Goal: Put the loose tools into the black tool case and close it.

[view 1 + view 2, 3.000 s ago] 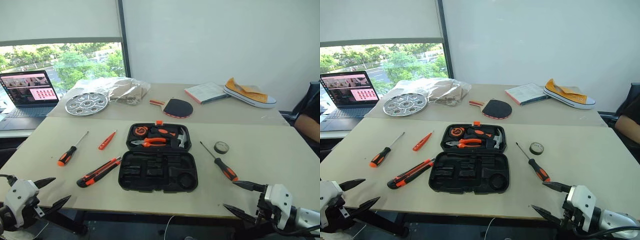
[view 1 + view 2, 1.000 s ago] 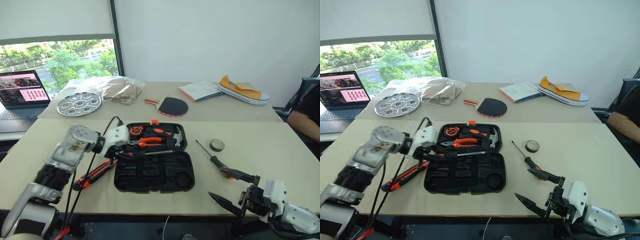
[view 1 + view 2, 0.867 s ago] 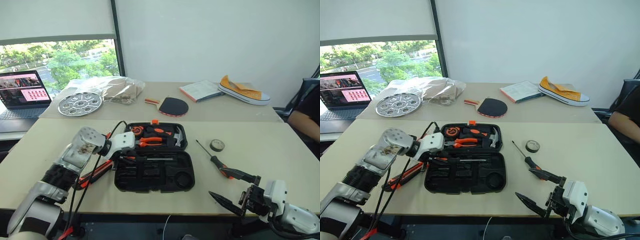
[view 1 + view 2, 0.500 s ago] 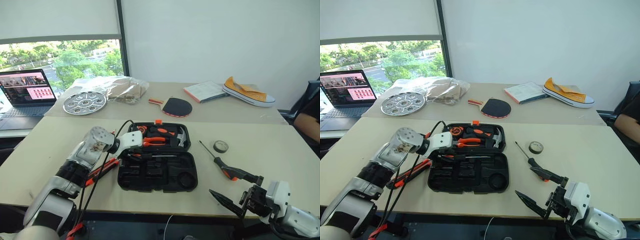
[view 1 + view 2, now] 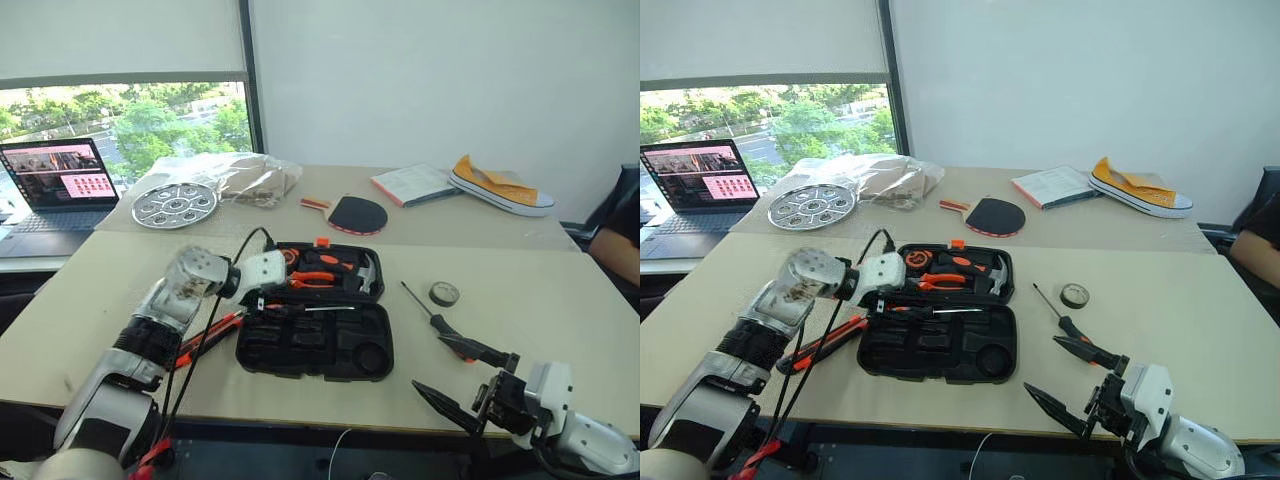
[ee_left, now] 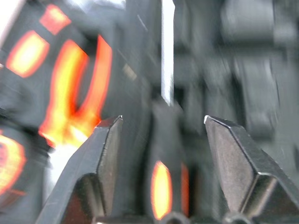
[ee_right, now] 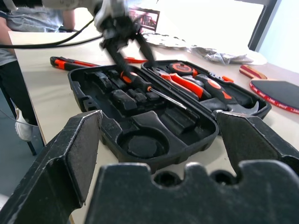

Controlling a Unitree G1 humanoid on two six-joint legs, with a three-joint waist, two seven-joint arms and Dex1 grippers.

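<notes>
Left gripper over a screwdriver lying in the case

The left gripper (image 5: 262,302) hangs parted over the black tool case (image 5: 318,340), astride a long screwdriver (image 7: 140,86) lying loose along the hinge, shaft toward 3 o'clock. Next nearest, at its 7 o'clock: the utility knife (image 5: 825,343), long axis diagonal. The right gripper (image 5: 465,380) waits wide open, holding nothing.

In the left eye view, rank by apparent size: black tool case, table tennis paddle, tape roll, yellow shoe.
1. black tool case
2. yellow shoe
3. table tennis paddle
4. tape roll, clearly smallest.
</notes>
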